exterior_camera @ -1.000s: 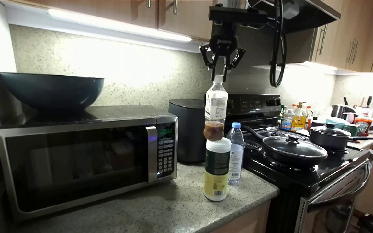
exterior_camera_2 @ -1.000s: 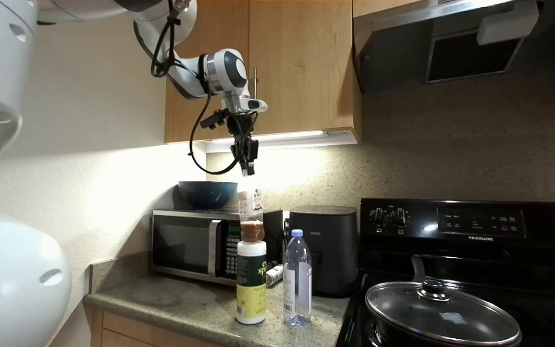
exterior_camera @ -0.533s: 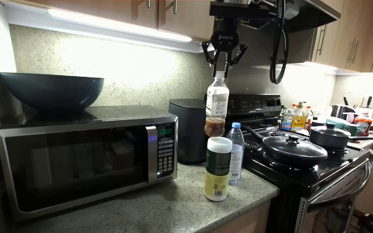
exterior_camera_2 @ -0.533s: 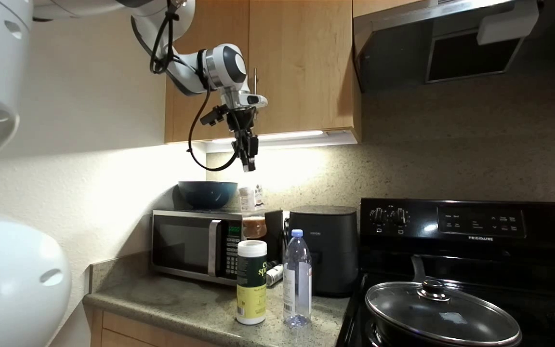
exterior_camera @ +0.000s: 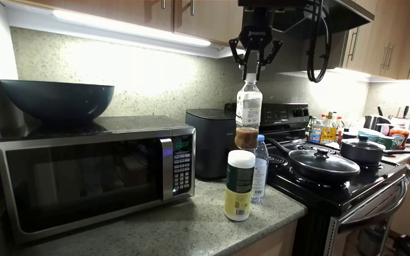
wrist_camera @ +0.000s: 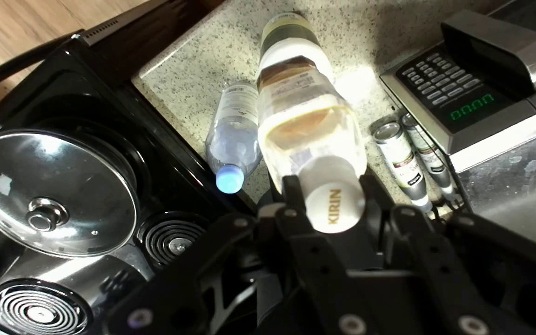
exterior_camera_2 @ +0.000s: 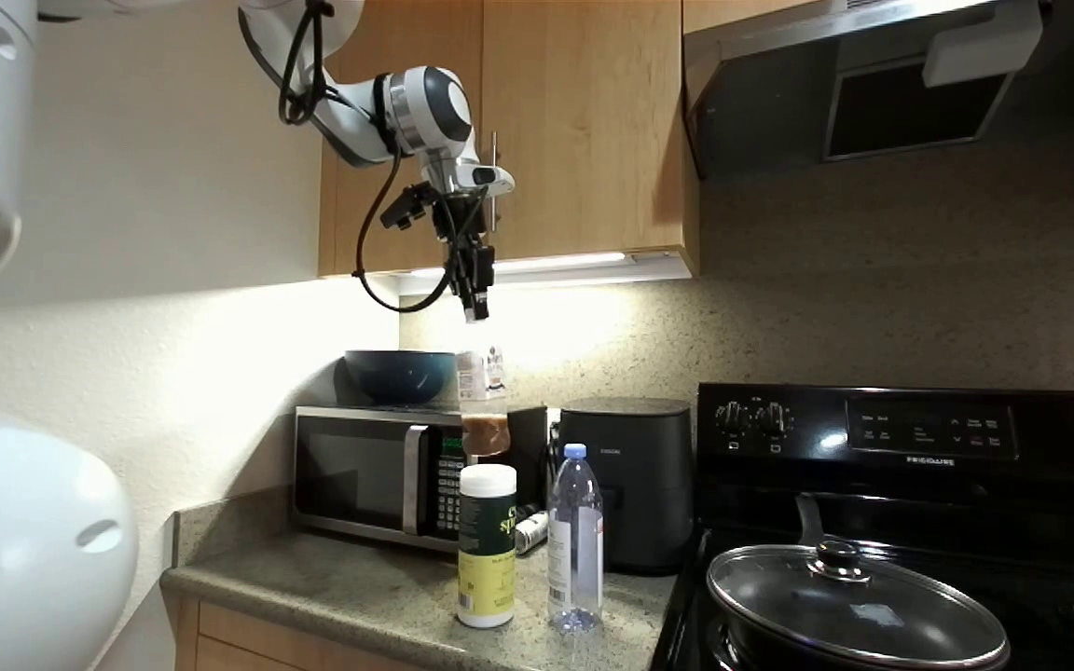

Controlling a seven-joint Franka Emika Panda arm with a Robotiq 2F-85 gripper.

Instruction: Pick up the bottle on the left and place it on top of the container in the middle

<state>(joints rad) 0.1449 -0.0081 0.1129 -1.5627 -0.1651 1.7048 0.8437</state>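
Observation:
The bottle, clear with brown liquid low down and a white cap, hangs upright from my gripper. It shows in both exterior views (exterior_camera: 248, 111) (exterior_camera_2: 482, 387) and in the wrist view (wrist_camera: 312, 123). My gripper (exterior_camera: 251, 75) (exterior_camera_2: 475, 317) (wrist_camera: 331, 182) is shut on its white cap, one finger on each side. The container, a jar with white lid and green and yellow label, stands on the counter (exterior_camera: 240, 183) (exterior_camera_2: 487, 550); its lid also shows in the wrist view (wrist_camera: 291, 49). The bottle's base is slightly above the lid, apart from it, with a small gap.
A clear water bottle with a blue cap (exterior_camera: 260, 174) (exterior_camera_2: 575, 550) (wrist_camera: 233, 135) stands close beside the container. Around are a microwave (exterior_camera: 94, 170) with a dark bowl (exterior_camera: 59, 99), a black air fryer (exterior_camera: 206, 142), spray cans (wrist_camera: 400, 160) and a stove with a lidded pan (exterior_camera: 322, 165).
The gripper has risen with the bottle, and the base has come up off the container's lid. In an exterior view it has also shifted right. The container has not moved.

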